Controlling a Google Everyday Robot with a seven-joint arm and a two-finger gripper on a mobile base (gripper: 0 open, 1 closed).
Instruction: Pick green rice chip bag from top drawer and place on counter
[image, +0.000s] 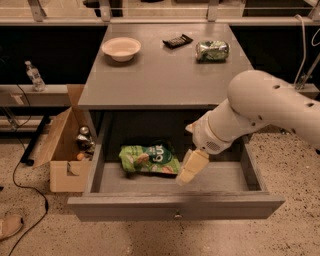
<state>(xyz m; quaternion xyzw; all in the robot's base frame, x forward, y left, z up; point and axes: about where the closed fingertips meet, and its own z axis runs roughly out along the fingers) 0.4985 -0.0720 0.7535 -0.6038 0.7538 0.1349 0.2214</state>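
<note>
Caught with top drawer (220, 178) pulled open beneath the grey bench (165, 80). Held one thing: the green rice chip bag (149, 159), lying flat and crinkled on the left half of the drawer's grey bottom, lettering up. Hung inside the drawer just right of the bag: the pale tool (191, 168), angled downward from a white arm (260, 112). Could not tell whether it touched the bag, but its fingers were apart. Carried at the bench's rear: a cream bowl (121, 48) showing only its pale inside, a small dark flat object (177, 41), and a crushed green-silver can (212, 50). Stood on the floor left of the drawer: an open cardboard box (62, 155) with a few small items inside, too indistinct to name.
</note>
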